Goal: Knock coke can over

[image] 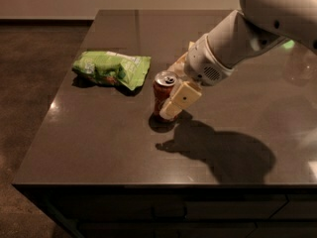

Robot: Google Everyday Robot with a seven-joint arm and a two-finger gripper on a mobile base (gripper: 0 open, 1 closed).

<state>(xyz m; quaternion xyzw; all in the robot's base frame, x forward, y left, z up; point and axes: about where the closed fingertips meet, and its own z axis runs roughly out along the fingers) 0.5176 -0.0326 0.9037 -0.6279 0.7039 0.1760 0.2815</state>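
Observation:
The red coke can [161, 94] with a silver top stands upright near the middle of the dark table [99, 143]. My gripper [174, 103] comes in from the right on the white arm. Its cream-coloured finger [178, 100] lies against the can's right side and partly covers it. A second finger shows behind, up and to the right of the can's top.
A green snack bag [111, 68] lies on the table just left of the can. A pale yellow sponge [190, 46] is mostly hidden behind the arm. The arm's shadow falls on the table to the right of the can. The table's front edge is near.

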